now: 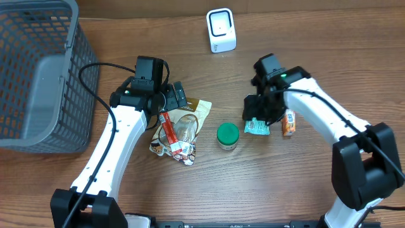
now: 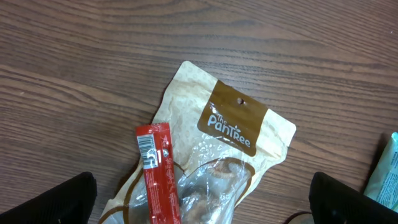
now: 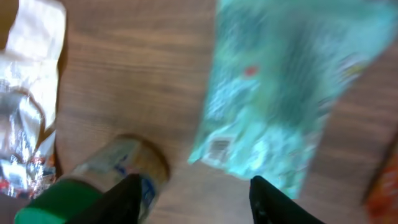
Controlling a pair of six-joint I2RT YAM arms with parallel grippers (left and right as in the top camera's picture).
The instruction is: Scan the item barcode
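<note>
Teal packet (image 1: 256, 126) lies right of centre on counter (image 1: 304, 50) under right claw (image 3: 196, 202), jaws apart and empty, left claw (image 2: 202, 199) wide apart too; grip an edge, keep barcode (image 3: 219, 148) uncovered, face white scanner (image 1: 221, 30) at upper centre.

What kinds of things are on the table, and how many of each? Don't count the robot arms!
Basket: 1
Scanner: 1
Jar: 1
Packets: 4 (tan pouch, red stick, teal packet, orange packet)
Total: 7
</note>
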